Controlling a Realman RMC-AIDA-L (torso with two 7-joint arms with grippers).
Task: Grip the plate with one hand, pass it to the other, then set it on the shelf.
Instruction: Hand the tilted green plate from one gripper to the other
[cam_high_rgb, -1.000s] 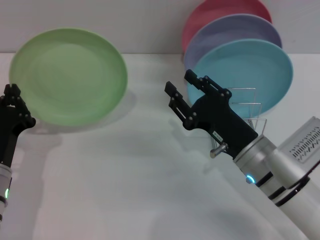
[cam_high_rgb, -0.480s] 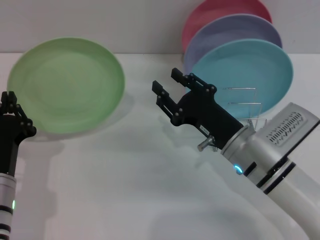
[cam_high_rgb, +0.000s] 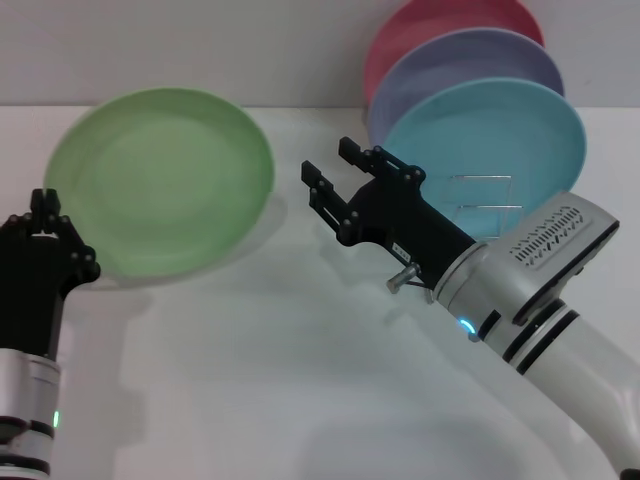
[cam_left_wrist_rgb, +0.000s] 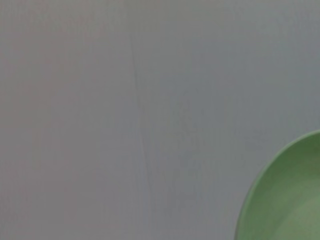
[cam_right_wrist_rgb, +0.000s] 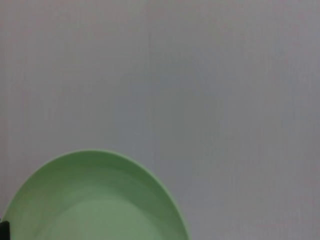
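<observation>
The light green plate (cam_high_rgb: 165, 175) is held tilted above the white table, its face toward me. My left gripper (cam_high_rgb: 52, 222), with the green ring, is shut on the plate's lower left rim. My right gripper (cam_high_rgb: 328, 168), with the blue light, is open, its fingers pointing at the plate's right rim with a small gap left. The wire shelf (cam_high_rgb: 482, 208) stands behind the right arm, at the back right. The plate's rim also shows in the left wrist view (cam_left_wrist_rgb: 287, 200) and in the right wrist view (cam_right_wrist_rgb: 95, 200).
A turquoise plate (cam_high_rgb: 500, 140), a lavender plate (cam_high_rgb: 470, 62) and a pink plate (cam_high_rgb: 440, 22) stand upright in the shelf against the back wall. The white table (cam_high_rgb: 250, 380) spreads out in front.
My left gripper has carried the green plate to the right and a little lower, toward the right gripper. My right gripper moved left toward the plate and stays open.
</observation>
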